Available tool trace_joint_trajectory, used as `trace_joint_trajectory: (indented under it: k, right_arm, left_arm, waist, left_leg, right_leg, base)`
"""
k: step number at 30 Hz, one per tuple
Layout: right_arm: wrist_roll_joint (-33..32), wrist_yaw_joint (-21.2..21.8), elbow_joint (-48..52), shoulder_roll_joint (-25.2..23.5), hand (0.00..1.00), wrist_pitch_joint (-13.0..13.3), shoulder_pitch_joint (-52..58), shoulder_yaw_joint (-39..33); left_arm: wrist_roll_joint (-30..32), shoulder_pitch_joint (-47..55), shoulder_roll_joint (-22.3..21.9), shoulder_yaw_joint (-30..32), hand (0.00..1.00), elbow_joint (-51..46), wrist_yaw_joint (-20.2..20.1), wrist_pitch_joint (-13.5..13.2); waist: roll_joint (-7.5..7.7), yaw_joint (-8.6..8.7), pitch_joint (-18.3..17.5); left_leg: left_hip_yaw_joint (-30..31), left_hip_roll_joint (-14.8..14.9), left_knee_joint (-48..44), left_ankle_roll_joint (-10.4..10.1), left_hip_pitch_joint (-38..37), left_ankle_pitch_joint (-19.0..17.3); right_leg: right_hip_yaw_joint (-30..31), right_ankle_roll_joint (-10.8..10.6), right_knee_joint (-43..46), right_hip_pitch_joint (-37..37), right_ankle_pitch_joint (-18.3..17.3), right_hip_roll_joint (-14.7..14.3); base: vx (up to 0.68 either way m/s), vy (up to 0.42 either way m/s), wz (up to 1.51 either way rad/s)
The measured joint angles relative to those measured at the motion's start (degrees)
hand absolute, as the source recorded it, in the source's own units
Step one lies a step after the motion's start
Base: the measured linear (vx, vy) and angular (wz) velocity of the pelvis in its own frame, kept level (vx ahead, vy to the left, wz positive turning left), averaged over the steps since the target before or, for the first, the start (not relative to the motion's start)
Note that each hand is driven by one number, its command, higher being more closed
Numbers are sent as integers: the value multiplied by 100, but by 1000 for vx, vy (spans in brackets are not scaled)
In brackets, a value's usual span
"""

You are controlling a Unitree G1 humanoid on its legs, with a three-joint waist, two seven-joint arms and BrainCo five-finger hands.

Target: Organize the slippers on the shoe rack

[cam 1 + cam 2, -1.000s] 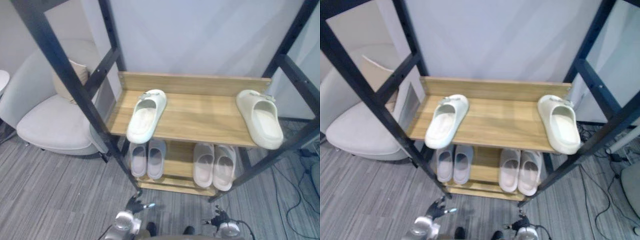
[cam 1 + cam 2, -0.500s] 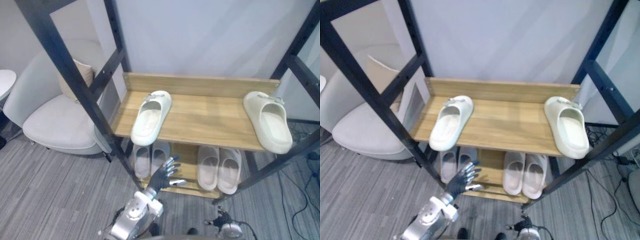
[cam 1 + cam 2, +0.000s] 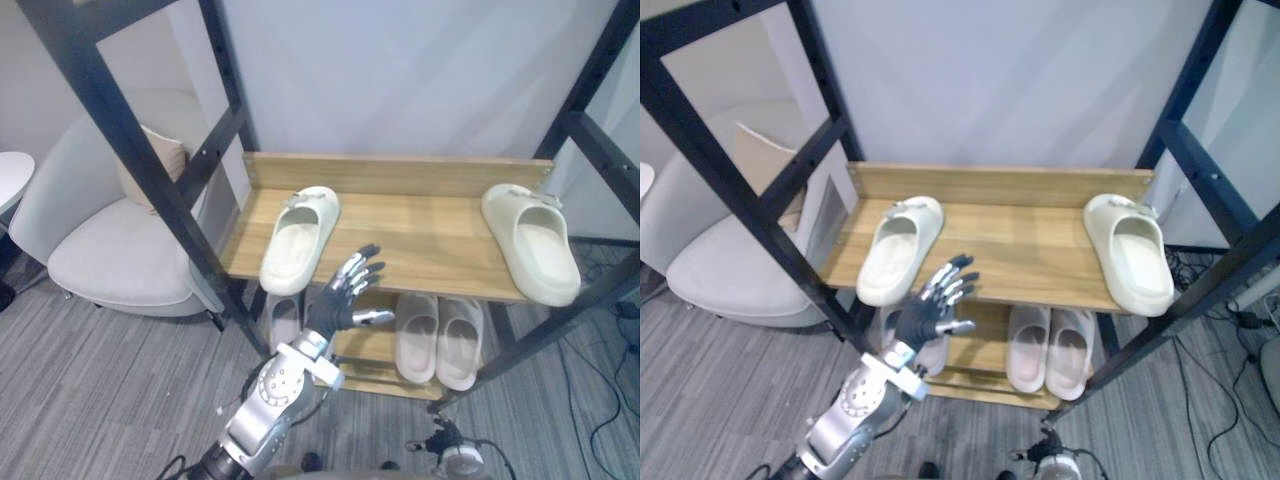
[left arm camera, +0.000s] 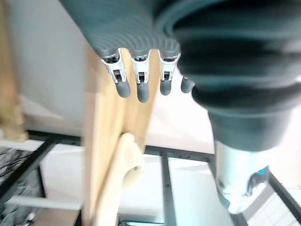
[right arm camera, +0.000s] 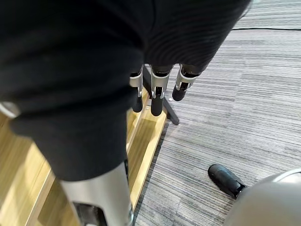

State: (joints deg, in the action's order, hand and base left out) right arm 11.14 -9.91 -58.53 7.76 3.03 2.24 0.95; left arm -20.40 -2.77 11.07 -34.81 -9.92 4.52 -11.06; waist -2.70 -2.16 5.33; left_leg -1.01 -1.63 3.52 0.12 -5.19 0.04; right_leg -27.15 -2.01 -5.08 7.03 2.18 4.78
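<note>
On the upper shelf [image 3: 420,235] of the shoe rack [image 3: 138,160], the left slipper [image 3: 298,238] lies near the shelf's left edge, slightly angled, with its toe toward the back board and its heel at the front edge. The left hand [image 3: 338,305] hovers in front of that front edge, just to the right of the heel. Its fingers [image 3: 362,265] are straight and spread, and they hold nothing. The step in hand appears to be the reach for this slipper. Approach it from the heel side, above the front edge, and close over the strap or one side wall. A push on the heel could skew the slipper or tip it off the edge. Then slide it along the shelf and set it parallel beside the right slipper [image 3: 530,243], which lies at the right edge, well apart. Match the toe direction of the lower-shelf pairs [image 3: 437,338]. The right hand [image 5: 155,89] hangs low near the floor, fingers relaxed and empty.
</note>
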Motion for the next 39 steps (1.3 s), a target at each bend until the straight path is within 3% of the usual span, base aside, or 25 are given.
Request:
trace_joint_trajectory:
  k: [6, 13, 18, 28, 39]
  right_arm:
    - [5, -16, -3, -50, 0, -3, -3, 208]
    - [7, -15, 14, -45, 0, -27, -22, 228]
    - [12, 13, 147, -46, 0, -85, -58, 237]
    - [13, 103, 153, -53, 0, -158, -125, 200]
    - [13, 144, 153, -125, 0, -217, -125, 193]
  left_arm:
    - [3, -693, -205, 57, 0, -189, 325, -13]
    - [0, -1437, -247, 680, 0, 94, 553, -104]
    - [-3, -1966, 175, 1473, 0, 968, 697, -75]
    - [17, -2347, 1055, 2214, 0, 1799, 771, 88]
    - [247, -2378, 1295, 2376, 0, 2205, 745, 244]
  waist:
    - [-2, 1, -60]
    - [-11, 60, -82]
    - [30, 168, -97]
    - [112, 183, -116]
    - [192, 184, -63]
  left_leg:
    - [-8, 1, -6, 1, 36, -1]
    - [-3, 5, -24, -2, 48, -2]
    - [-7, 4, -15, -1, 35, -1]
    - [3, -12, 6, 1, 110, 1]
    - [62, -33, 6, 8, 121, 6]
  right_leg:
    - [16, -1, 3, 0, -1, 31]
    - [6, 1, 2, -5, 2, -3]
    - [8, 4, -34, -38, 6, -2]
    - [-2, 4, -43, -97, 22, 3]
    - [-48, 2, -45, -112, 20, 22]
  base:
    - [5, 6, 0]
    - [0, 0, 0]
    - [0, 0, 0]
    - [0, 0, 0]
    - [0, 0, 2]
